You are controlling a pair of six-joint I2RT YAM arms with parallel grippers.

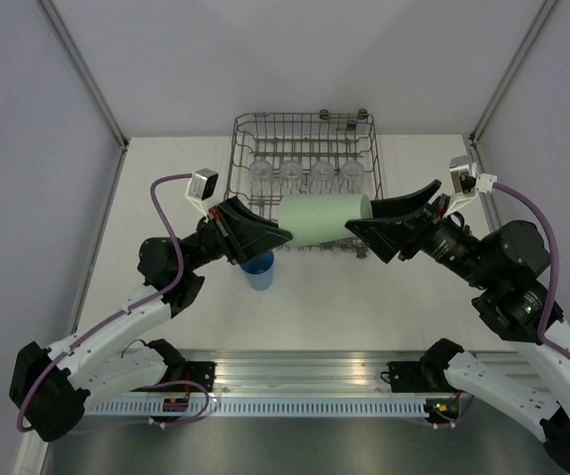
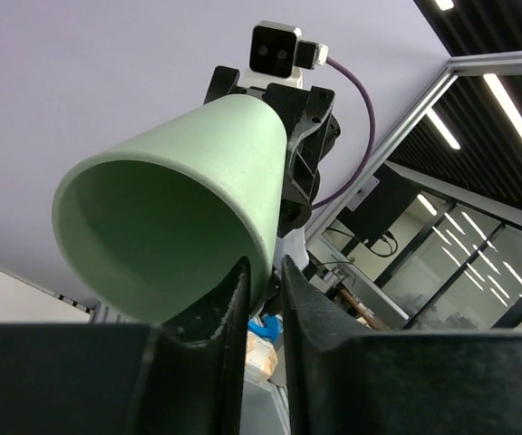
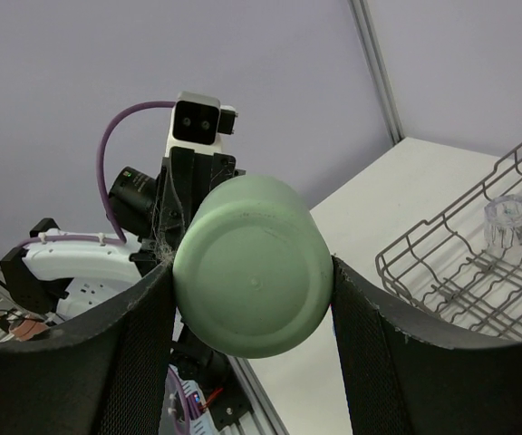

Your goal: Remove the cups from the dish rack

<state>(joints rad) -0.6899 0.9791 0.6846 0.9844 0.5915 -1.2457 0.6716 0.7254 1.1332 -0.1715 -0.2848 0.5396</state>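
Observation:
A green cup [image 1: 320, 218] hangs on its side above the table, just in front of the dish rack [image 1: 305, 124], held from both ends. My right gripper [image 1: 364, 220] is shut on its base [image 3: 252, 272], one finger on each side. My left gripper [image 1: 283, 236] pinches the rim of its open mouth [image 2: 170, 208], one finger inside the cup and one outside [image 2: 264, 265]. A blue cup [image 1: 258, 269] stands on the table under my left gripper. Several clear glasses [image 1: 291, 170] sit in a row in the rack, one also in the right wrist view [image 3: 513, 222].
The grey wire dish rack [image 3: 460, 263] stands at the back middle of the white table. Purple-grey walls close in the table on the left, right and back. The arm bases sit on a metal rail [image 1: 305, 381] at the near edge.

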